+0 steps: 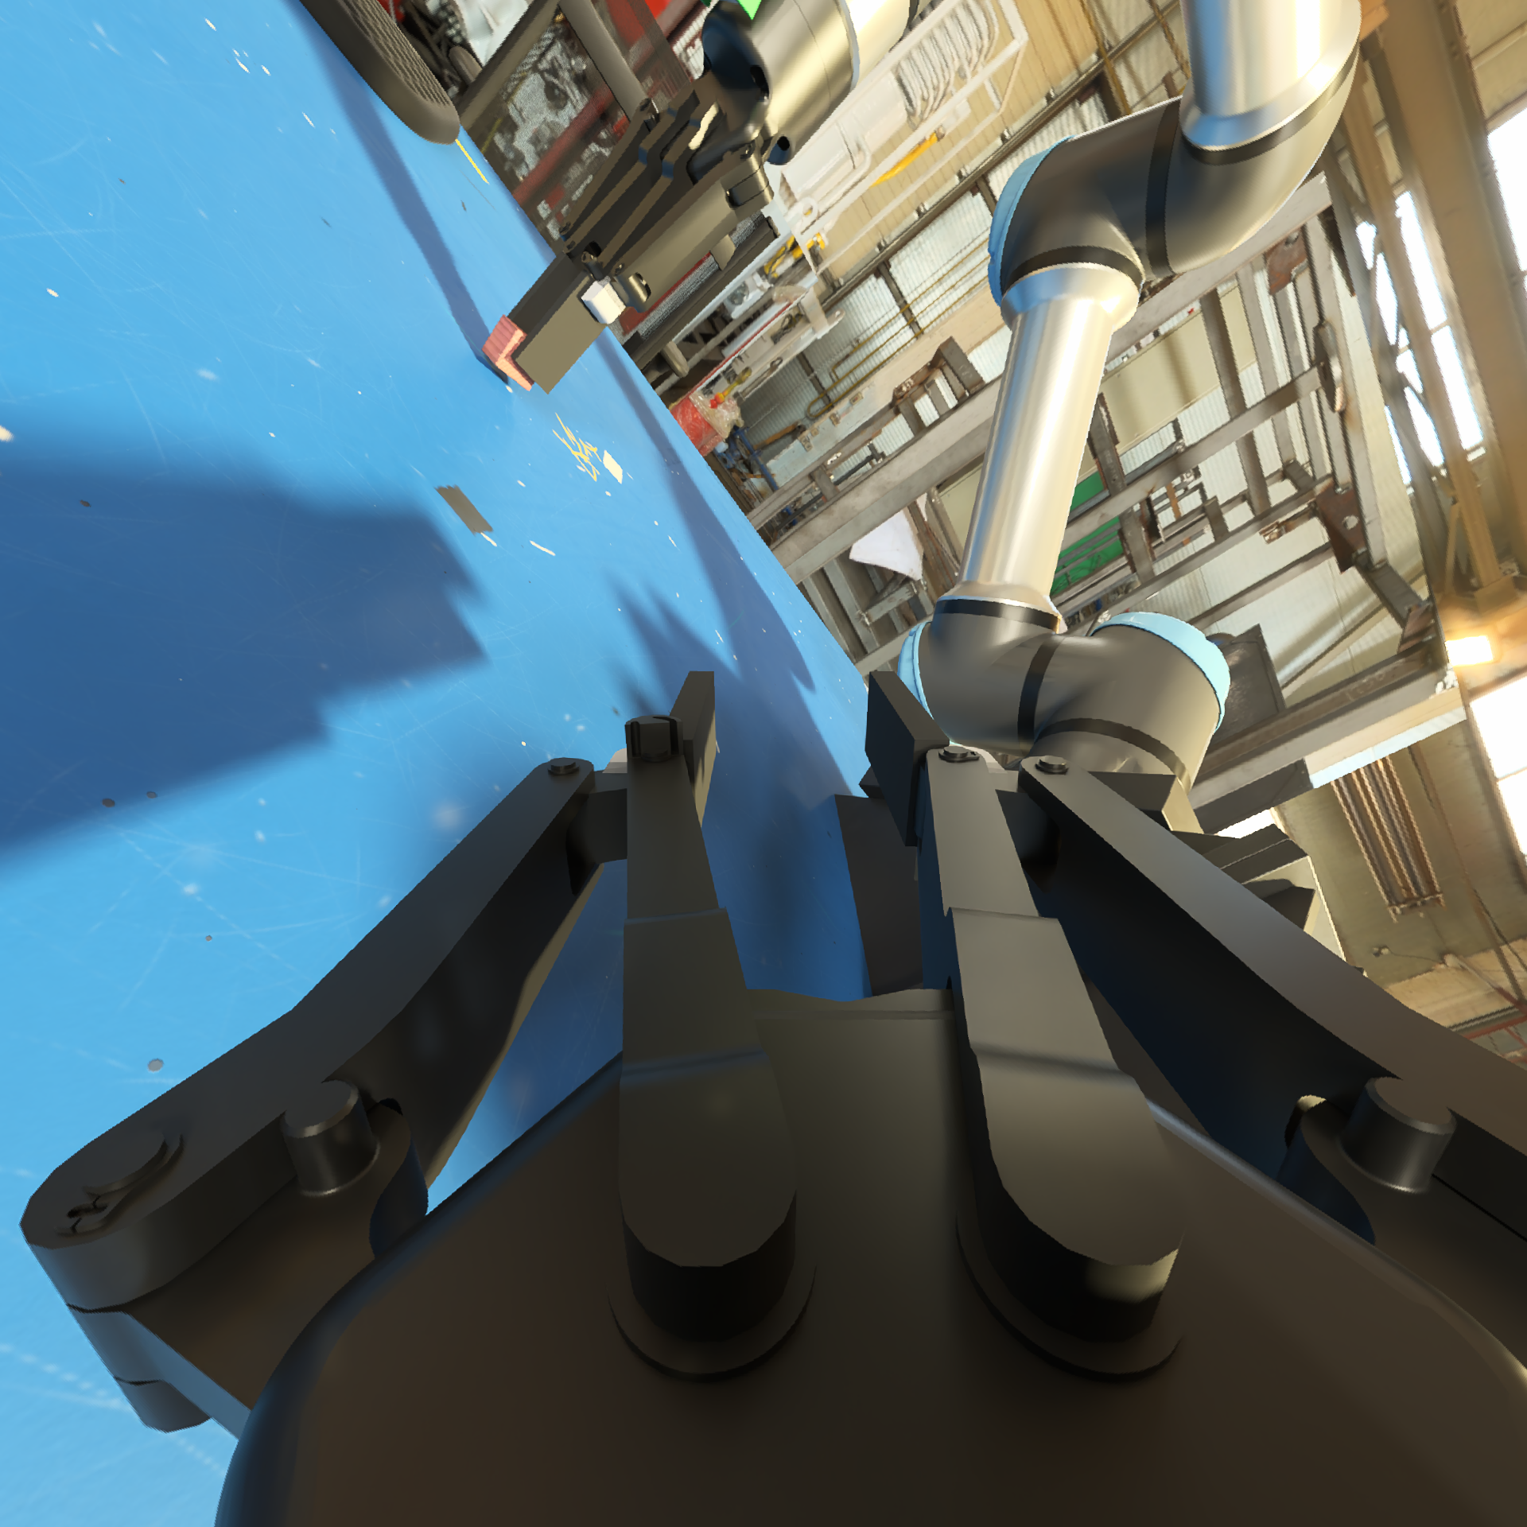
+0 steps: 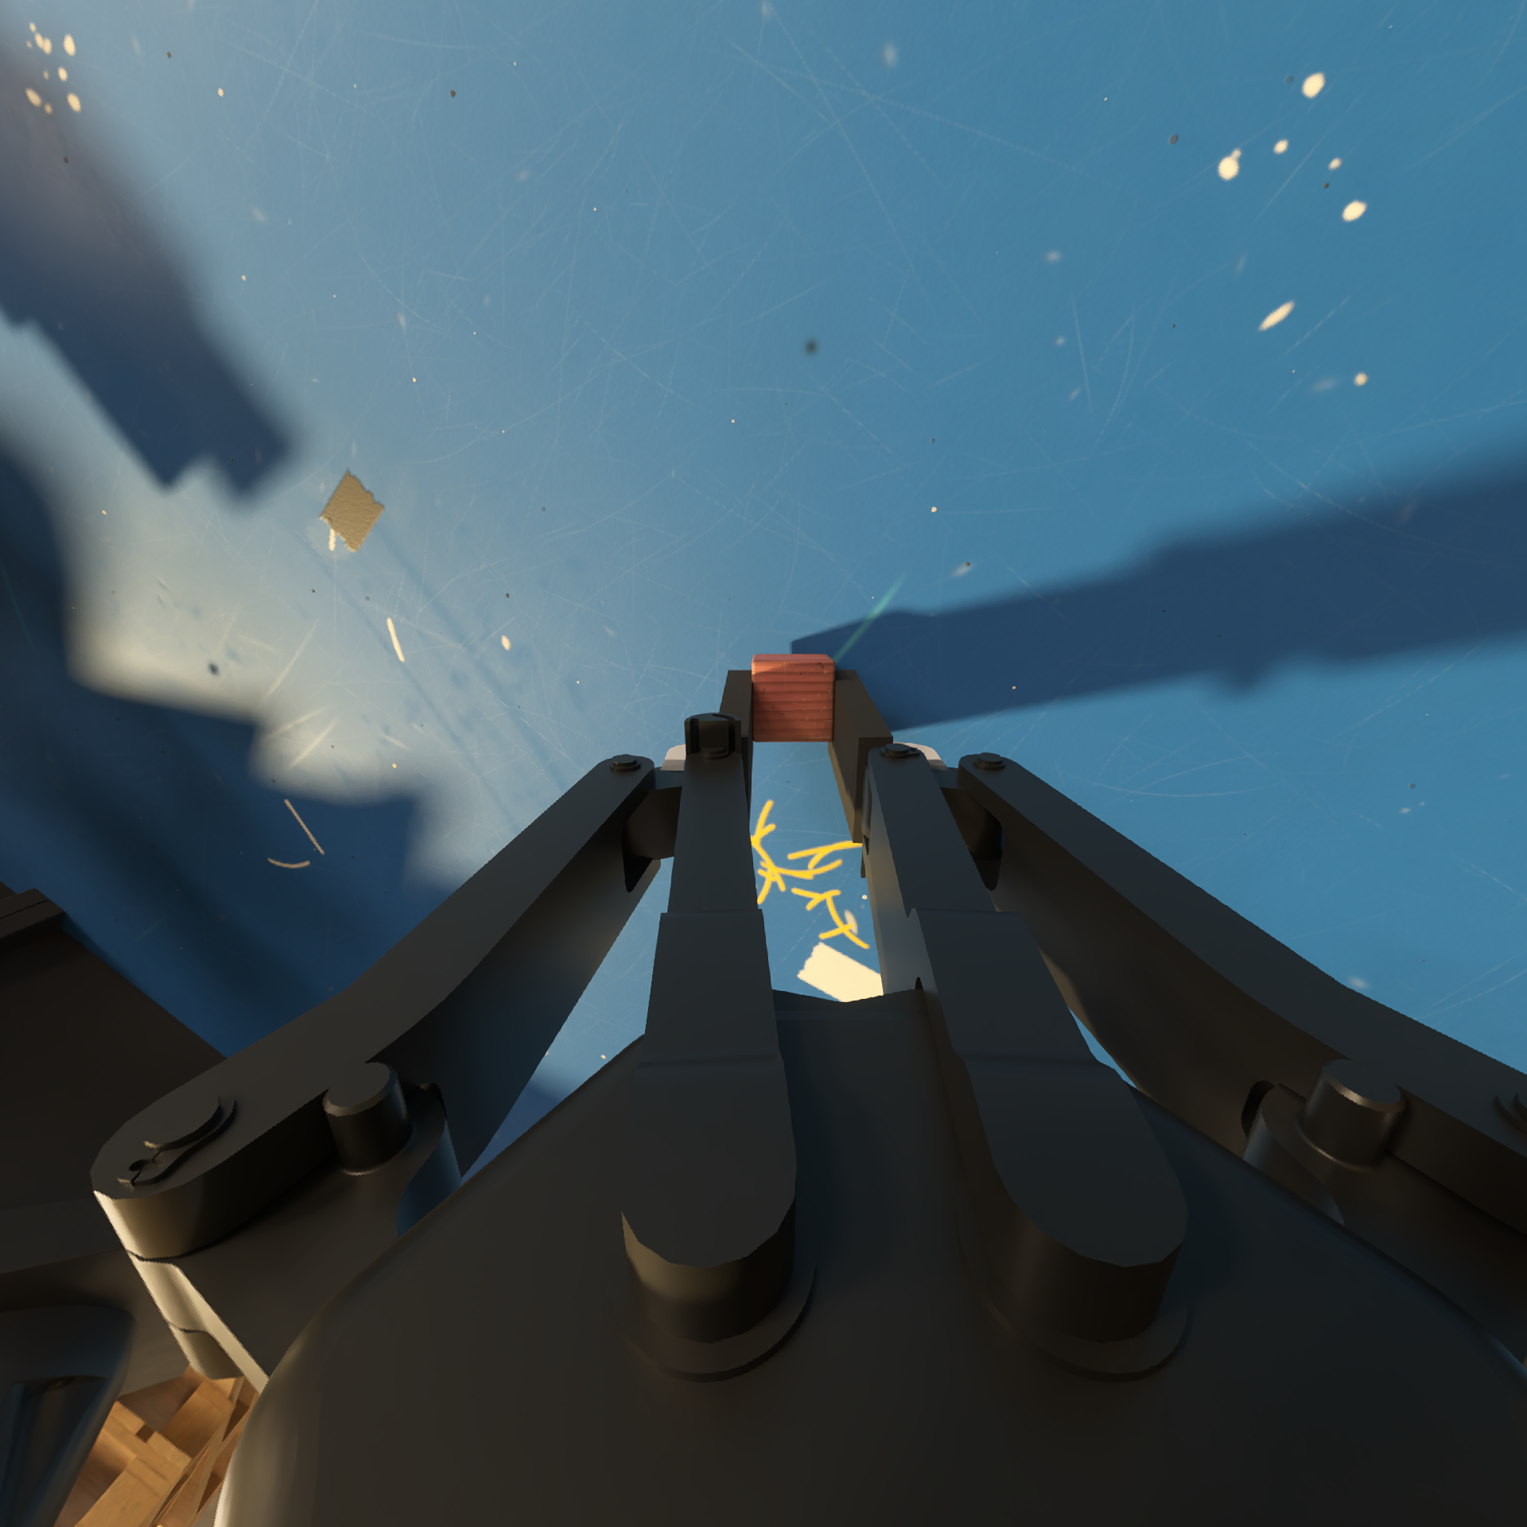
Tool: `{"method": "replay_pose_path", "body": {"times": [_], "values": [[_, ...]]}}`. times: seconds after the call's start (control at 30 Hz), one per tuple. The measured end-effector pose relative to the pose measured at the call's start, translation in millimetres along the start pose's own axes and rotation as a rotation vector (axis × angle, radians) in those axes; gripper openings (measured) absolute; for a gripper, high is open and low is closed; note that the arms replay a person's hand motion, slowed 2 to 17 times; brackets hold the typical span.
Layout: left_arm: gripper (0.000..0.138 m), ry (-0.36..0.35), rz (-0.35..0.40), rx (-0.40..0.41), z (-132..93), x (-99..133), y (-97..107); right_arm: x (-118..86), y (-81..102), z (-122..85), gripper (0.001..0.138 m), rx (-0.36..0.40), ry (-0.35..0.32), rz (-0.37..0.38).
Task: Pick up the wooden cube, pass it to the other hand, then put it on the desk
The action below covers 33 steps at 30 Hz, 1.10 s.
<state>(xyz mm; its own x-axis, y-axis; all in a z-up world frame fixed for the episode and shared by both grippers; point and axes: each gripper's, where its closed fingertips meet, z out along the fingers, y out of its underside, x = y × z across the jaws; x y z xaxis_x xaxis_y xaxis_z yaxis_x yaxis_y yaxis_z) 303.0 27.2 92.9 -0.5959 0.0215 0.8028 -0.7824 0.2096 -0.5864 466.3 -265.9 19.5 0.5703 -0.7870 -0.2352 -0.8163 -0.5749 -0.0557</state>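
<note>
The left pincer (image 1: 785, 702) is hanging above the blue table (image 1: 206, 578) with its fingers standing a little apart and nothing lying between them. It is sitting well apart from the cube, and its shadow is falling across the scratched, speckled table surface to its left. Farther off in the left wrist view, the right pincer (image 1: 529, 363) is reaching down to the table, and the reddish wooden cube (image 1: 506, 347) is showing at its tip, right at the table surface; whether the cube is touching the table is hard to tell from here. Yellow scribbled marks (image 1: 582, 453) are lying on the table just beside that spot. Behind, the silver and black arm (image 1: 1033, 463) is rising against a hall of steel beams.

In the right wrist view, the right pincer (image 2: 792, 702) is clamping the wooden cube (image 2: 792, 698) between its two fingertips, over the blue table (image 2: 991, 330). The yellow marks (image 2: 806, 876) are showing between its fingers, nearer the camera than the cube.
</note>
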Motion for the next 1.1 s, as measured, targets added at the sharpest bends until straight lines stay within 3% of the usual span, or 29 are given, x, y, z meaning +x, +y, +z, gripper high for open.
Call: {"method": "replay_pose_path", "body": {"times": [0.23, 0.3, 0.6, 1.1], "values": [[0.050, 0.004, -0.004, 0.000, 0, 0, 0, 0, 0.9, 0, 0.025, 0.002, 0.010, -0.006], [0.050, 0.004, -0.004, 0.000, 0, 0, 0, 0, 1.2, 0, 0.035, 0.002, 0.012, -0.008], [0.050, -0.003, 0.003, -0.003, 0, 0, 0, 1, 3.0, -1, 0.050, 0.001, 0.027, -0.013], [0.050, -0.009, 0.010, -0.006, -1, 1, 0, 0, 4.6, -13, 0.051, 0.035, 0.042, -0.015]]}}
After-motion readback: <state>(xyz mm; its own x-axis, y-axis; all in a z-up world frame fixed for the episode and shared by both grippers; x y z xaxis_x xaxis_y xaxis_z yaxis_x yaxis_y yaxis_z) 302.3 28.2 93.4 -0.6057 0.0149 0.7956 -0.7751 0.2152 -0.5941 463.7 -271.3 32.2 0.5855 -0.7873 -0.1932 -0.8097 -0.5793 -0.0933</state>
